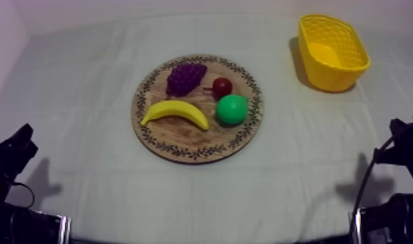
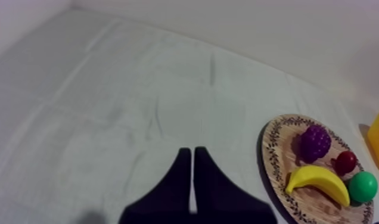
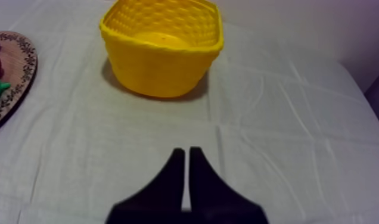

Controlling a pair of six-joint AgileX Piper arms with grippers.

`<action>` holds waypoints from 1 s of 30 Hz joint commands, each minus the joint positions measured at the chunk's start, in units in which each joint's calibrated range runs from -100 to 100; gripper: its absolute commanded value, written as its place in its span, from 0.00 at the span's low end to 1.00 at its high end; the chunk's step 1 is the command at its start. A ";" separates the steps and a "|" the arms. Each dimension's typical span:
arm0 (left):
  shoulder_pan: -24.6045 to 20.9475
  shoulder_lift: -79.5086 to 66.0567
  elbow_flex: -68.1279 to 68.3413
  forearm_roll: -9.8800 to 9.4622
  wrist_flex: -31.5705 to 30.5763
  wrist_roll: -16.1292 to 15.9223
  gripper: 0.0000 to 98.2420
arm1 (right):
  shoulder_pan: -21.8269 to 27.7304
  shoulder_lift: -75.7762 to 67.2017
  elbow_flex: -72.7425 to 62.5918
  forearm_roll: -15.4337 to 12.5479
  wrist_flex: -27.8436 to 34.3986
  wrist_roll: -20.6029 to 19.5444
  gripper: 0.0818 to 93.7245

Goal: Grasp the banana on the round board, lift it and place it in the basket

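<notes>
Banana (image 1: 175, 112) on wooden board (image 1: 183, 150), long axis left-right, lying right of left gripper (image 2: 192, 152), probably nearer arm. Left gripper and right gripper (image 3: 186, 151) both pressed together, empty.

There is one desk (image 1: 86, 97). On it there is one round wooden board (image 1: 183, 137) and one yellow basket (image 1: 326, 76). Four things lie on the board: one banana (image 1: 176, 111), one bunch of grapes (image 1: 185, 78), one small red fruit (image 1: 222, 87) and one green pear (image 1: 232, 109). No kind comes twice. There are two robot arms, one left arm (image 1: 11, 154) and one right arm (image 1: 407, 146).
</notes>
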 commanded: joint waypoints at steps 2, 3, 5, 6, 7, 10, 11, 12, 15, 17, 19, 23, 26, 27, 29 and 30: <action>0.00 -0.03 0.03 -0.01 0.01 0.01 0.00 | -0.02 -0.03 0.03 0.02 0.00 0.01 0.00; 0.00 -0.03 0.03 -0.01 0.01 0.01 0.00 | -0.02 -0.03 0.03 0.02 0.00 0.01 0.00; 0.00 -0.03 0.03 -0.01 0.01 0.01 0.00 | -0.02 -0.03 0.03 0.02 0.00 0.01 0.00; 0.00 -0.03 0.03 -0.01 0.01 0.01 0.00 | -0.02 -0.03 0.03 0.02 0.00 0.01 0.00; 0.00 -0.03 0.03 -0.01 0.01 0.01 0.00 | -0.02 -0.03 0.03 0.02 0.00 0.01 0.00; 0.00 -0.03 0.03 -0.01 0.01 0.01 0.00 | -0.02 -0.03 0.03 0.02 0.00 0.01 0.00; 0.00 -0.03 0.03 -0.01 0.01 0.01 0.00 | -0.02 -0.03 0.03 0.02 0.00 0.01 0.00; 0.00 -0.03 0.03 -0.01 0.01 0.01 0.00 | -0.02 -0.03 0.03 0.02 0.00 0.01 0.00; 0.00 -0.03 0.03 -0.01 0.01 0.01 0.00 | -0.02 -0.03 0.03 0.02 0.00 0.01 0.00; 0.00 -0.03 0.03 -0.01 0.01 0.01 0.00 | -0.02 -0.03 0.03 0.02 0.00 0.01 0.00; 0.00 -0.03 0.03 -0.01 0.01 0.01 0.00 | -0.02 -0.03 0.03 0.02 0.00 0.01 0.00; 0.00 -0.03 0.03 -0.01 0.01 0.01 0.00 | -0.02 -0.03 0.03 0.02 0.00 0.01 0.00; 0.00 -0.03 0.03 -0.01 0.01 0.01 0.00 | -0.02 -0.03 0.03 0.02 0.00 -0.62 0.00; 0.00 -0.03 0.03 -0.01 0.01 0.01 0.00 | -0.02 -0.03 0.03 0.02 0.00 -0.55 0.00; 0.00 -0.03 0.03 -0.01 0.01 0.01 0.00 | -0.02 -0.03 0.03 0.02 0.00 -0.24 0.00; 0.00 -0.03 0.03 -0.01 0.01 0.01 0.00 | -0.02 -0.03 0.03 0.02 0.00 -0.15 0.00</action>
